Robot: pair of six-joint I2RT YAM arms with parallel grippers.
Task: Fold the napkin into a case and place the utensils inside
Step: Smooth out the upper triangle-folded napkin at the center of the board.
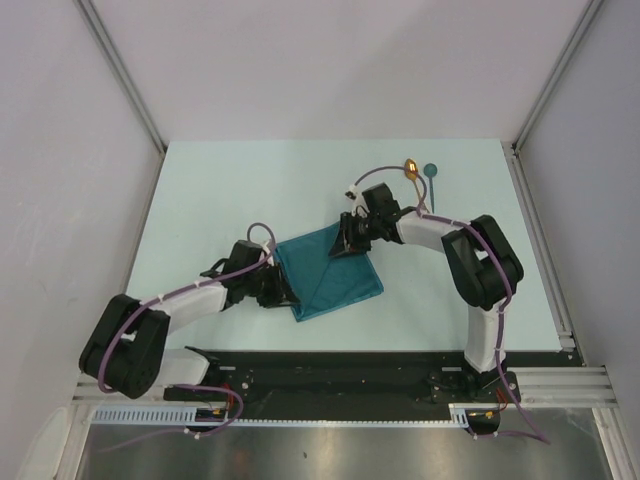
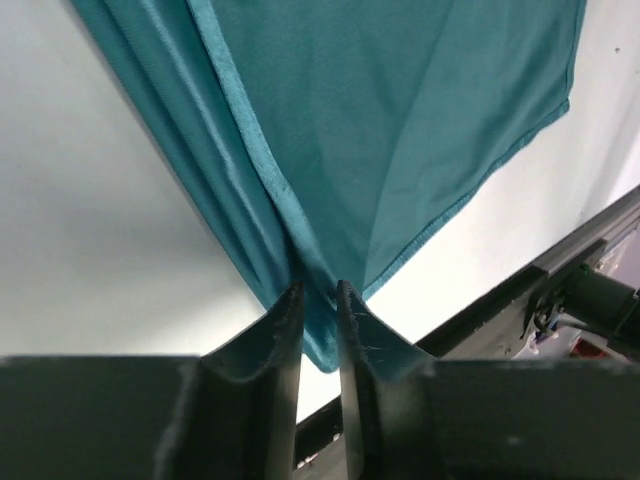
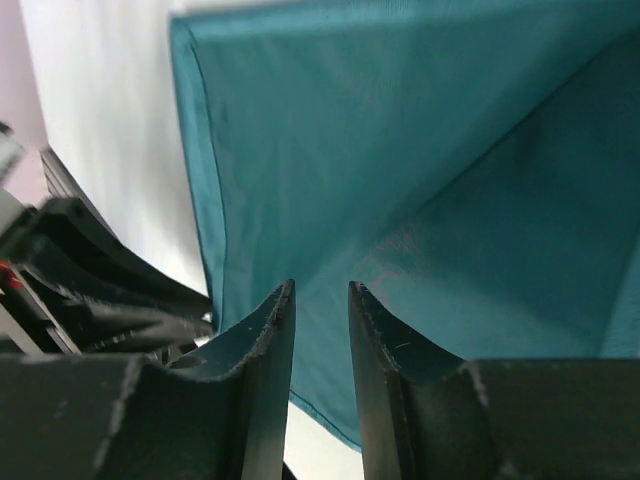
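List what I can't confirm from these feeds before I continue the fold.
Top view: fingertips of the left gripper and right gripper, covered by their own wrists.
Right wrist view: whether those fingers pinch the napkin or hover over it; teal fills the gap.
Both wrist views: napkin's outline, cut off by frame edges.
Gold spoon and teal spoon: top view only, too small for detail.
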